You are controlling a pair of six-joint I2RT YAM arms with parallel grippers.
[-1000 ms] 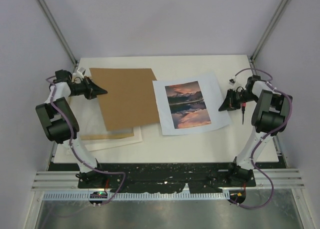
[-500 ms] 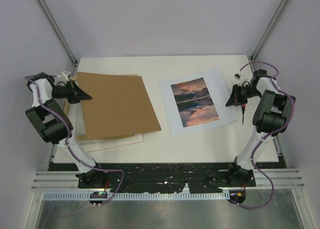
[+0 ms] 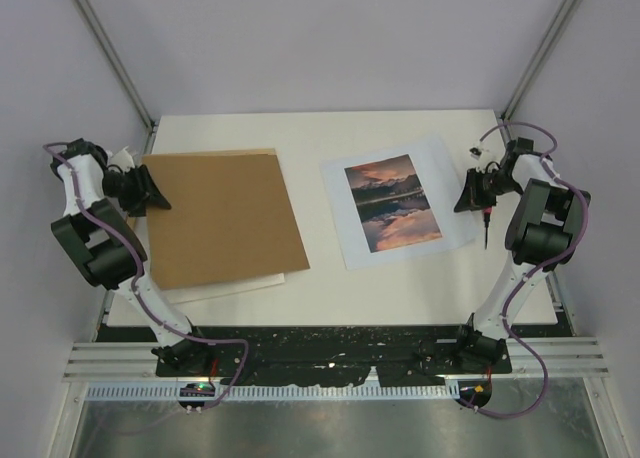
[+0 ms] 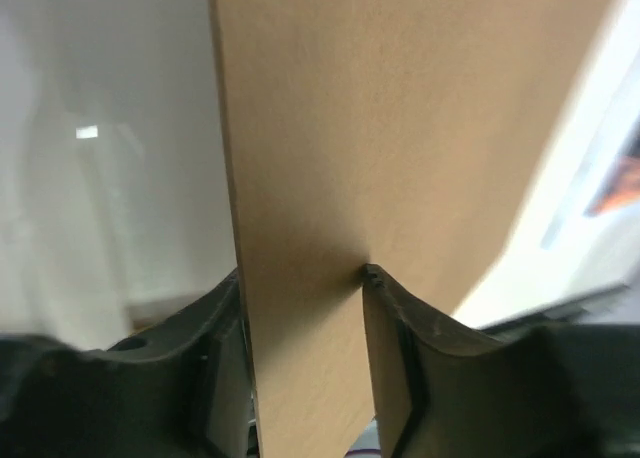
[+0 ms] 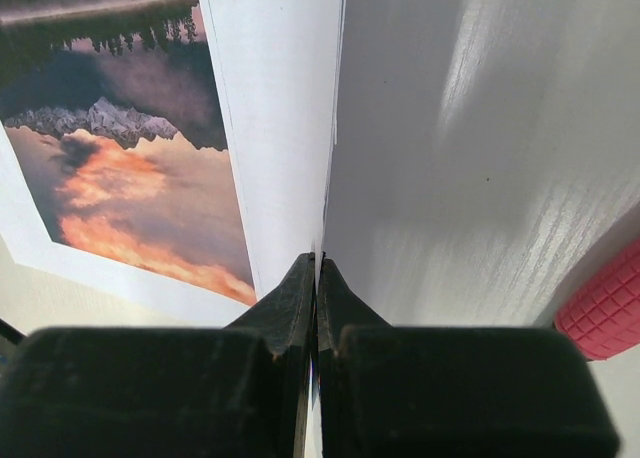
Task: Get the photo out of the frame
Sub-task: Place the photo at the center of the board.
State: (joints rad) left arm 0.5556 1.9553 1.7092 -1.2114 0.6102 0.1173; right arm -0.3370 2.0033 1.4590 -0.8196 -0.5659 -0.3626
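Note:
The photo [image 3: 394, 204], a sunset print with a wide pale border, lies flat on the table at the right. My right gripper [image 3: 466, 195] is shut on its right border; the wrist view shows the jaws [image 5: 317, 263] pinched on the paper edge beside the sunset picture [image 5: 150, 168]. My left gripper [image 3: 153, 190] is opening at the left edge of the plain brown backing board [image 3: 220, 218], which fills the left wrist view [image 4: 400, 108] between the fingers [image 4: 385, 308]. The frame [image 3: 255, 280] lies almost hidden under the board; only pale edges show.
A small red-handled screwdriver [image 3: 485, 225] lies by the right arm at the table's right edge, its handle also in the right wrist view [image 5: 600, 308]. The white table [image 3: 330, 138] ends at grey walls left, right and behind.
My left gripper has drawn the brown board leftward and squared it over the frame. My right gripper has pulled the photo a little to the right, away from the board.

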